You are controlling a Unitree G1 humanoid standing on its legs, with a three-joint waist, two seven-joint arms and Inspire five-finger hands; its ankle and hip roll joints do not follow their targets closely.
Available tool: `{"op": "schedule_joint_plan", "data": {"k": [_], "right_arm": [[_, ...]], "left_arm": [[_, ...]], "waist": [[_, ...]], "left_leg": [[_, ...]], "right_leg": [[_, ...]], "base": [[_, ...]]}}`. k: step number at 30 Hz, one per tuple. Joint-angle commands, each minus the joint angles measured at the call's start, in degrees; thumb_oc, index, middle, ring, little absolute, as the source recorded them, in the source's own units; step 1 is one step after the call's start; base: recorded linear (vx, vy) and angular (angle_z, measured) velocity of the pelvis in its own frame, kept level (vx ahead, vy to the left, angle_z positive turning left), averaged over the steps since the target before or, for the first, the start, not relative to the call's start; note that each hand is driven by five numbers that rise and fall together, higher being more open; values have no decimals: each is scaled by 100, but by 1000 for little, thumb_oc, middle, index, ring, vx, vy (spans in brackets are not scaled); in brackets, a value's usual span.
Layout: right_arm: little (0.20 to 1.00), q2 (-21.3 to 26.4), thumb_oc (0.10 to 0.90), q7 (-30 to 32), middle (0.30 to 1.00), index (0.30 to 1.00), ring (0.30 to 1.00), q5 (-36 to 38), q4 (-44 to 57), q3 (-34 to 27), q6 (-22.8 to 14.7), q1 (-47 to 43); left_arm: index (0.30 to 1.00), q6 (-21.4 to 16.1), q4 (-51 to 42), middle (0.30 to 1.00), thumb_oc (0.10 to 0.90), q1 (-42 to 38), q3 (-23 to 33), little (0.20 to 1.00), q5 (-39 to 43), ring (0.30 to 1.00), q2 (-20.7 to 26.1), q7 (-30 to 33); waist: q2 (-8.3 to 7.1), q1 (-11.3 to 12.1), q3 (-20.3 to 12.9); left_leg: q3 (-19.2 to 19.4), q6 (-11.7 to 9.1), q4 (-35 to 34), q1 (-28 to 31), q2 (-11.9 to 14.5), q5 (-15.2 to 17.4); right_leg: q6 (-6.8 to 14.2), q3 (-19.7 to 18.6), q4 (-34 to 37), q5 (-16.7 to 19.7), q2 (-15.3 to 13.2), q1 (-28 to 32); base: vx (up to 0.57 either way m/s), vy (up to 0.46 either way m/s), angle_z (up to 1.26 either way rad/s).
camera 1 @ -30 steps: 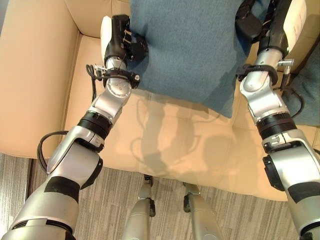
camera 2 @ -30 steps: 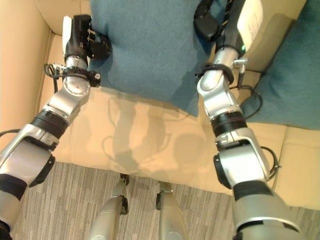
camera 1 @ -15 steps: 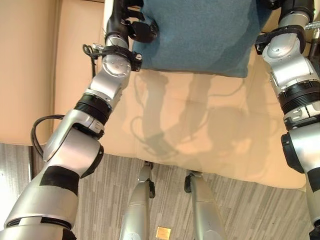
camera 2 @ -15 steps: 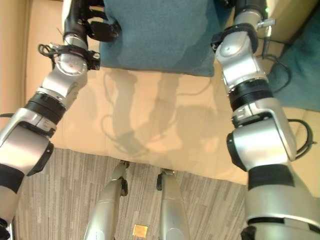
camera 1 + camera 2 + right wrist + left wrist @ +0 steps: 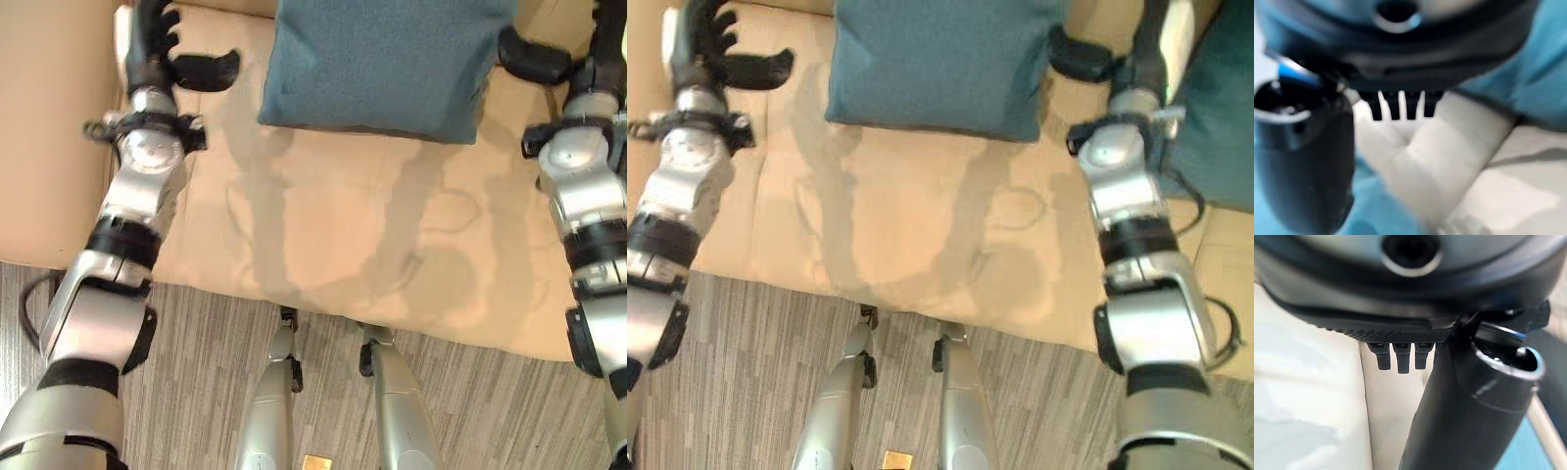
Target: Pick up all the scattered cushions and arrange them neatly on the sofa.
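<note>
A: Where's the cushion (image 5: 377, 64)?

B: Teal one, standing on the sofa (image 5: 333, 235) seat, leaning against the backrest. Neither hand is touching it. A second cushion (image 5: 1220, 117) sits further to the robot's right, leaning at the seat's edge.

A: Left hand (image 5: 162, 54)?

B: Off to the cushion's left, over bare seat near the armrest. Fingers (image 5: 157, 24) relaxed and spread, thumb sticking out toward the cushion with a clear gap. Holds nothing. Left wrist view agrees: fingertips (image 5: 1398, 357) straight, just pale upholstery past them.

A: Right hand (image 5: 1117, 59)?

B: Just beside the cushion's right edge, thumb pointing at it, close, but I can't say touching. Right wrist view shows fingertips (image 5: 1400, 110) straight in a row, nothing between them. Slack too.

A: Why that pose?

B: My read: the hands flank the cushion on either side because a soft wide thing needs a two-sided squeeze to carry. With both hands slack and the cushion propped against the backrest, it looks set down, released.

A: Step and progress?

B: Placement of this one looks done; it sits fairly square to the seat. Two cushions on the sofa. Can't tell if more lie on the floor (image 5: 206, 372); none in view.

A: Risk?

B: Low. The right thumb could snag the corner and skew it.
</note>
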State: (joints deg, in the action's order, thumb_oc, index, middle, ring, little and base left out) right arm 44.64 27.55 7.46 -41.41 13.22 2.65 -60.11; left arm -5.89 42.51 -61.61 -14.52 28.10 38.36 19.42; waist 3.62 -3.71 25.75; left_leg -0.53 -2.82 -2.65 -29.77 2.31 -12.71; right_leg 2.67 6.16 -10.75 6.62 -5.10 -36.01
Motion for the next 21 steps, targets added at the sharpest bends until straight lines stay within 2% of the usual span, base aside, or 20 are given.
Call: {"op": "schedule_joint_plan", "data": {"k": [1,5,6,7,8,9,10,11,15,19,20,21], "right_arm": [[900,209,800,3,900,900,900,-258,736,-486,-629,1117],[900,20,800,-732,900,900,900,-214,1309,-1064,-800,2843],[900,-174,800,-949,900,900,900,-253,1465,-1327,-841,3543],[900,-177,800,-950,900,900,900,-256,1478,-1332,-838,3560],[900,-341,800,-1034,900,900,900,-291,1428,-1381,-874,3865],[900,-603,800,-1200,900,900,900,-589,1430,-1512,-806,4556],[900,-605,800,-1200,900,900,900,-591,1439,-1513,-803,4566],[900,-735,800,-1272,900,900,900,-714,1399,-1572,-813,4856],[900,-1097,800,-1489,900,900,900,-1192,1025,-1590,-791,5580],[900,-1259,800,-1695,900,900,900,-1693,248,-1225,-794,5926],[900,-1386,800,-1757,900,900,900,-1787,-144,-1116,-782,6060],[900,-1386,800,-1755,900,900,900,-1787,-148,-1114,-786,6059]], "left_arm": [[900,-650,-574,900,800,753,219,900,-173,900,227,51],[900,-609,-1391,900,800,2353,733,900,-625,900,342,-311],[900,-538,-1543,900,800,3132,993,900,-830,900,192,-512],[900,-533,-1559,900,800,3149,997,900,-833,900,190,-511],[900,-492,-1618,900,800,3574,1104,900,-895,900,11,-591],[900,-432,-1714,900,800,4388,1363,900,-1071,900,-361,-719],[900,-428,-1726,900,800,4402,1367,900,-1074,900,-363,-718],[900,-379,-1675,900,800,4770,1442,900,-1337,900,-520,-728],[900,-114,-1042,900,800,5858,1522,900,-2086,900,-948,-1054],[900,3,-43,900,800,6410,1256,900,-2874,900,-1215,-1153],[900,62,536,900,800,6540,1147,900,-3122,900,-1381,-1186],[900,55,545,900,800,6538,1145,900,-3123,900,-1383,-1183]], "waist": [[-65,32,-1082],[-129,-11,-1309],[-177,-45,-1423],[-171,-45,-1436],[-194,-58,-1498],[-239,-81,-1589],[-235,-83,-1599],[-254,-93,-1660],[-285,-122,-1882],[-308,-127,-2028],[-325,-130,-2088],[-326,-129,-2081]], "left_leg": [[108,-350,-235,361,64,502],[186,-351,-235,714,116,590],[216,-347,-235,879,139,636],[213,-345,-235,861,142,614],[233,-340,-235,951,144,635],[260,-323,-235,1160,155,695],[258,-321,-235,1144,157,677],[266,-309,-235,1262,163,705],[343,-265,-235,1682,179,791],[394,-233,-235,1981,211,819],[412,-221,-235,2140,218,854],[414,-222,-235,2152,217,857]], "right_leg": [[329,-34,-235,-1038,150,457],[332,20,166,-944,166,1043],[338,33,339,-911,166,1319],[337,37,366,-876,171,1314],[344,52,444,-857,168,1461],[356,78,563,-872,169,1750],[355,81,582,-845,172,1744],[358,86,641,-844,181,1887],[359,96,792,-880,192,2380],[353,94,906,-876,201,2731],[343,84,953,-899,211,2905],[343,84,958,-899,211,2919]], "base": [[50,21,-3],[29,3,5],[31,-7,7],[32,-9,2],[34,-15,3],[36,-15,2],[41,-15,-3],[44,-5,-3],[48,4,-7],[8,0,-2],[19,-17,4],[28,-23,4]]}}
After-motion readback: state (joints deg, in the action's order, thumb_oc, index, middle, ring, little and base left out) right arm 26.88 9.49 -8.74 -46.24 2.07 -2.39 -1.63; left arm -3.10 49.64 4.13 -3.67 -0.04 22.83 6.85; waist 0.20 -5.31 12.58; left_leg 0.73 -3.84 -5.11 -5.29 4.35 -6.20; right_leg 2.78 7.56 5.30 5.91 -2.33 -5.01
